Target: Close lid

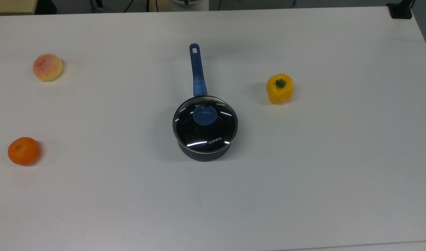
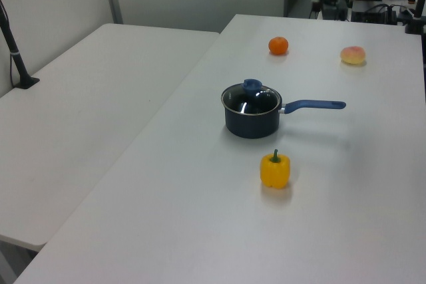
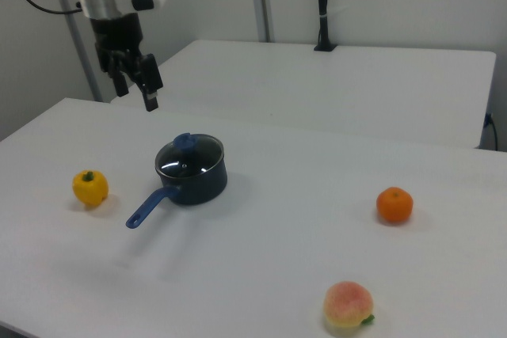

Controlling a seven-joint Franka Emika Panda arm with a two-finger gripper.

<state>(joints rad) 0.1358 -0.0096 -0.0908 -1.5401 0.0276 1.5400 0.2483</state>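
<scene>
The round glass lid (image 1: pixel 205 122) with its blue knob and "KONKA" lettering lies flat on the dark saucepan (image 1: pixel 203 155) in the middle of the white table. The pan's long blue handle (image 1: pixel 198 75) points toward the top view's upper edge. In the left view the lid (image 2: pixel 251 98) caps the pan (image 2: pixel 251 123). In the right view my gripper (image 3: pixel 133 89) hangs high above the table, up and to the left of the lid (image 3: pixel 188 156). It is open, holds nothing, and stands well clear of the pan (image 3: pixel 198 184).
A yellow pepper (image 1: pixel 280 88) stands at the top view's right of the pan. An orange (image 1: pixel 23 151) and a peach (image 1: pixel 47 67) lie far at the top view's left. A second white table (image 2: pixel 86 98) adjoins in the left view.
</scene>
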